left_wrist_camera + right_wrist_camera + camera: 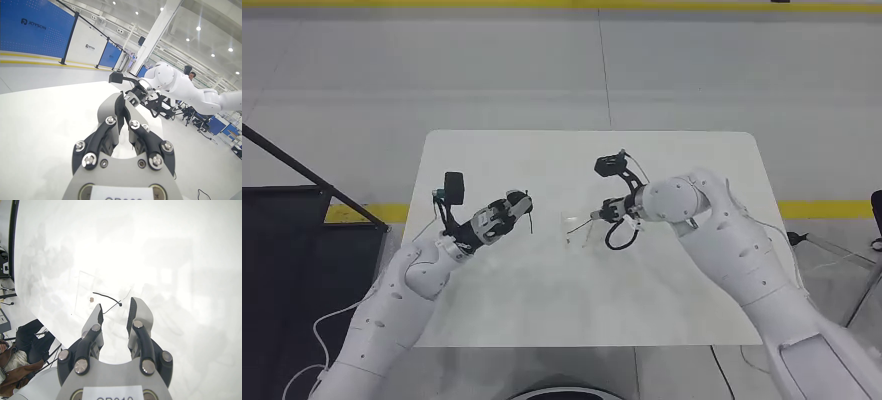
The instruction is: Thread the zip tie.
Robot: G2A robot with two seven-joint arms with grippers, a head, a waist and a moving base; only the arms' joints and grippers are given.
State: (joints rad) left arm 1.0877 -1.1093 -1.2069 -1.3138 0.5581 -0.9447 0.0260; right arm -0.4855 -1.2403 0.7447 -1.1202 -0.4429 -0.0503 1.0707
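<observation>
A thin black zip tie (107, 297) lies flat on a clear sheet (85, 289) resting on the white table (682, 290). In the top view its long axis runs roughly across the sheet, from the left arm's side toward the right arm's side, on a slight slant. Two fine strands meet at a small square head, making a shallow V. The right gripper (115, 302) hangs just over the sheet's edge, tilted down at the tie, its fingers spread apart and touching nothing. The left gripper (122, 102) sits well apart from the sheet on the opposite side, pointing toward it, pads pressed together on another thin black zip tie.
</observation>
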